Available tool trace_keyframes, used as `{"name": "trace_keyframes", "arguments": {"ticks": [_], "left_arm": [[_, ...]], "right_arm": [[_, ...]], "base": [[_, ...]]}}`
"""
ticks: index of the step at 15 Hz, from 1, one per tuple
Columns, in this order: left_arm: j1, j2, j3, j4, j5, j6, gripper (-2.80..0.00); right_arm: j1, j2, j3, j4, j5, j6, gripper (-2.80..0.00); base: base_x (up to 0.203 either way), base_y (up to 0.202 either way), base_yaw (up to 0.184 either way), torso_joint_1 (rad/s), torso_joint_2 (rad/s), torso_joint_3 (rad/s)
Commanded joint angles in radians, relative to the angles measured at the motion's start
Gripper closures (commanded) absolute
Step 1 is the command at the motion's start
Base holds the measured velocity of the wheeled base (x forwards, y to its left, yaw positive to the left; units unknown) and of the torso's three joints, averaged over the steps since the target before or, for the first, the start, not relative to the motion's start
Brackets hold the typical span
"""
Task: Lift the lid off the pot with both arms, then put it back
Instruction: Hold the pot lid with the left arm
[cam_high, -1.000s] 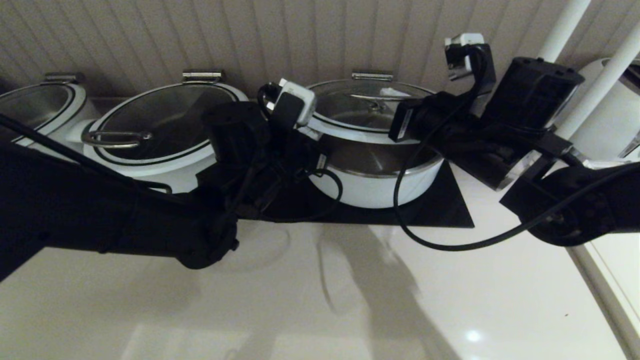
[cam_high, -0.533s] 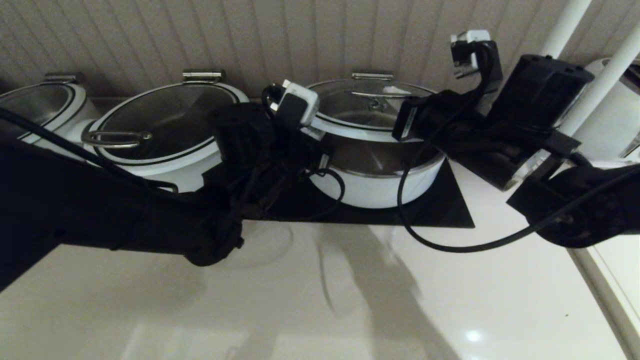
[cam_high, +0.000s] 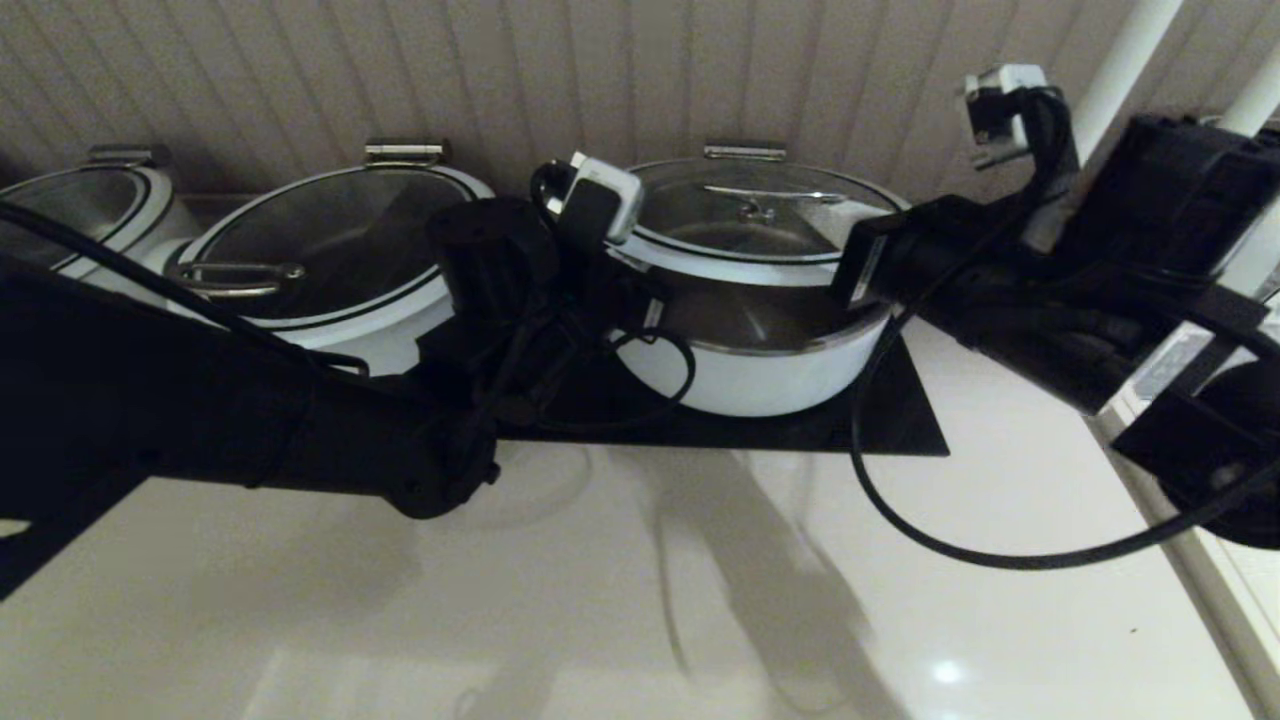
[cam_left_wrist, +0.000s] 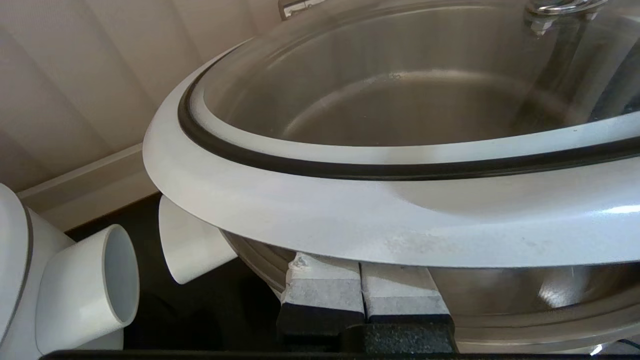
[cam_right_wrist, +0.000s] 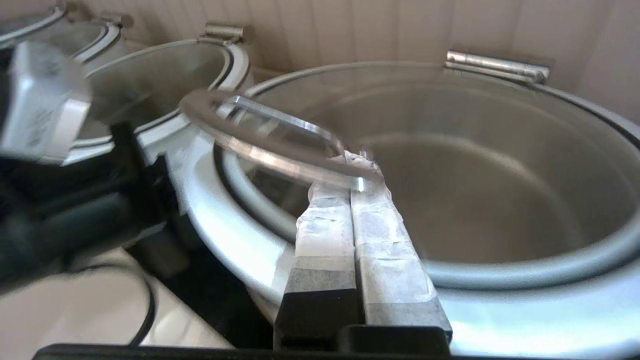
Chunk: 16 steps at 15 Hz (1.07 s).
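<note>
The round glass lid with the white rim and low steel bar handle (cam_high: 745, 215) sits in the upper middle of the head view. It is tilted, with its near edge raised off the round white pot with the steel inner bowl (cam_high: 750, 375), which stands on a black mat (cam_high: 900, 420).

The left gripper (cam_left_wrist: 361, 272) has its two pale fingers pressed flat together. They grip nothing; they are wedged under the lid's white rim, above the pot's steel wall, beside the short white stub handle (cam_left_wrist: 192, 245).

The right gripper (cam_right_wrist: 350, 165) also has its fingers pressed together and empty. They lie over the lid's rim and point toward the bar handle. Whether they touch the glass, I cannot tell.

By my reading, the lid is carried on one side only, so treat it as unsteady. Get the right fingers under the rim opposite the left ones before you raise it further. Then move both arms at the same rate so the lid stays level, and keep it centred over the pot so that setting it back is a straight descent. Watch the loose black cable near the rim.

Compared with a second ago, the right arm has shifted toward the right edge of the head view, uncovering the lid's right rim. The left arm has crept slightly to the right, and the lid's tilt looks unchanged.
</note>
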Motion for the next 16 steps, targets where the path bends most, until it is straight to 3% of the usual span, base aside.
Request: {"name": "trace_keyframes", "arguments": {"ticks": [1, 7, 16], "left_arm": [[0.000, -0.002, -0.001, -0.007, 0.001, 0.002, 0.00], [0.000, -0.003, -0.001, -0.007, 0.002, 0.002, 0.00], [-0.002, 0.005, -0.007, -0.009, 0.021, 0.005, 0.00]], "right_arm": [[0.001, -0.071, 0.034, 0.009, 0.001, 0.000, 0.00], [0.002, -0.266, 0.171, 0.116, 0.006, 0.002, 0.00], [0.002, -0.431, 0.418, 0.119, 0.031, 0.005, 0.00]], "base": [[0.000, 0.000, 0.000, 0.000, 0.00, 0.000], [0.000, 0.000, 0.000, 0.000, 0.00, 0.000], [0.000, 0.000, 0.000, 0.000, 0.00, 0.000]]}}
